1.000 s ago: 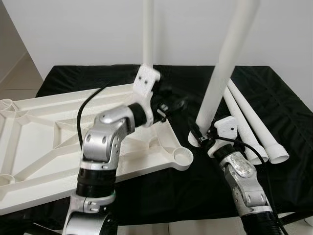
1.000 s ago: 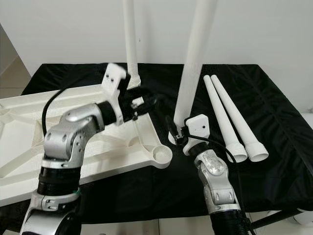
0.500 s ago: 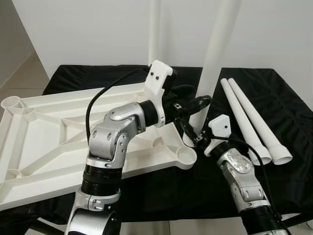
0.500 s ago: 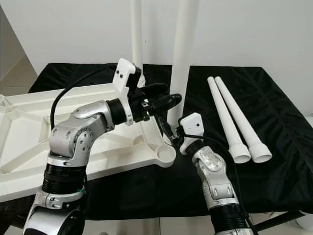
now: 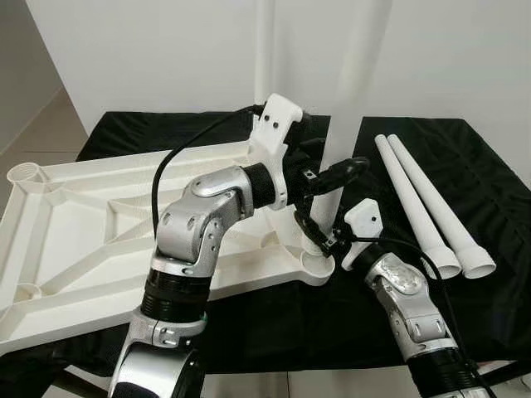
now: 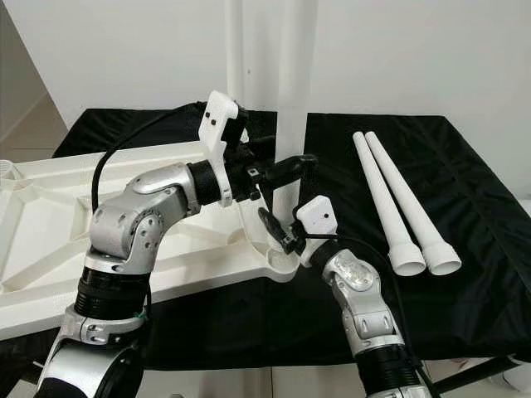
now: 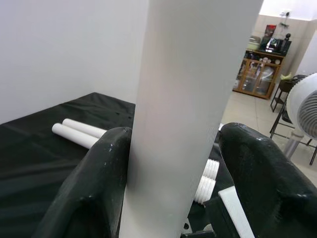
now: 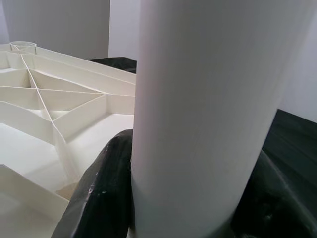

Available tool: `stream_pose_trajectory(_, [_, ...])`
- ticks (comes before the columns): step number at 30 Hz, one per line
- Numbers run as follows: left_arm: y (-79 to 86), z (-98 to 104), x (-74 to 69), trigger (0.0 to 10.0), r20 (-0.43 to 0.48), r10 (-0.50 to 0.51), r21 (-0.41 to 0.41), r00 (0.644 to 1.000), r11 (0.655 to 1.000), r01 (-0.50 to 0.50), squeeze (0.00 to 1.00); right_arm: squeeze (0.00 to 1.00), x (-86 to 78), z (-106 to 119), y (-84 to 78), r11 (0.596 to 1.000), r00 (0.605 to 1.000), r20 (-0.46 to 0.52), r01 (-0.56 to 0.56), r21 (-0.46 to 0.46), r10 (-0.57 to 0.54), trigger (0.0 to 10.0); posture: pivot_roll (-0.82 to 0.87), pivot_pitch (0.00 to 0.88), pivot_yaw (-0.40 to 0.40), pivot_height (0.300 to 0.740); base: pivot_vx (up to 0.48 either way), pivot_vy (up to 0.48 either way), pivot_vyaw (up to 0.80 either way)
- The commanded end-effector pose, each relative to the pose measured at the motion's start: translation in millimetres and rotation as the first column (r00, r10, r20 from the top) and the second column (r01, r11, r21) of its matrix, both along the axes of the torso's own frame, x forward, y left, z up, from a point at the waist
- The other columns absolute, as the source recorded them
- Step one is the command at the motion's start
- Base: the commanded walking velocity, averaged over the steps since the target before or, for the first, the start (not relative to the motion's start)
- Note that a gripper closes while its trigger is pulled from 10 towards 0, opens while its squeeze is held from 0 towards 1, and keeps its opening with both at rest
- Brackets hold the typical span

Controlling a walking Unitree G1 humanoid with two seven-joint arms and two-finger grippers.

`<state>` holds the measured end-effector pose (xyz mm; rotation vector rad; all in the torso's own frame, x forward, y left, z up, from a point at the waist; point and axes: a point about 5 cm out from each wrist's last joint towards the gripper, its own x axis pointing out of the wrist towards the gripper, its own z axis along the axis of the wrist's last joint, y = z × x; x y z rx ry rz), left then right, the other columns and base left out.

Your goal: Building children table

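Left eye view: both our end effectors, left and right, clench leg over socket; tilt risks jamming, or shifting tabletop.

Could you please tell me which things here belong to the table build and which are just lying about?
In use: upturned tabletop; upright leg held by left claw and right claw; fitted leg; two legs still to be fitted.
Lying about: black cloth.

Plain white wall behind, black cloth-covered surface, pale tiled floor at left, wooden cabinet and white fan in far room
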<state>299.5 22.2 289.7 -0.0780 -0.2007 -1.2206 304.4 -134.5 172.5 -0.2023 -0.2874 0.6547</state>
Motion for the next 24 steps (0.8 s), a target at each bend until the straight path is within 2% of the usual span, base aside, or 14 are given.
stream_pose_trajectory(1, [-7.5, 7, -1.5, 10.0, 0.027, -0.032, -0.001, 0.999, 0.999, 0.032, 0.00, 0.00, -2.2, -1, 4.0, 0.999, 0.999, 0.000, -0.033, -0.020, 0.033, 10.0, -0.12, 0.018, 0.016, 0.740, 0.000, 0.000, 0.00])
stream_pose_trajectory(15, [-8.7, 16, 2.2, 10.0, 0.044, -0.031, -0.014, 0.999, 0.999, 0.031, 0.00, 0.00, -3.0, -2, 3.2, 0.999, 0.999, -0.008, -0.045, -0.028, 0.045, 10.0, -0.12, 0.034, 0.020, 0.740, 0.000, 0.000, 0.00])
stream_pose_trajectory(16, [-8.5, 16, 2.4, 0.0, 0.042, -0.028, -0.025, 0.999, 0.999, 0.030, 0.00, 0.00, -2.9, -2, 2.9, 0.999, 0.999, -0.007, -0.044, -0.028, 0.044, 10.0, -0.12, 0.034, 0.020, 0.740, 0.000, 0.000, 0.00])
stream_pose_trajectory(24, [-6.2, 19, 4.4, 0.0, 0.039, -0.014, -0.034, 0.999, 0.999, 0.016, 0.00, 0.00, -2.3, -2, 1.4, 0.999, 0.999, 0.001, -0.036, -0.033, 0.036, 10.0, -0.12, 0.040, 0.023, 0.740, 0.000, 0.000, 0.00])
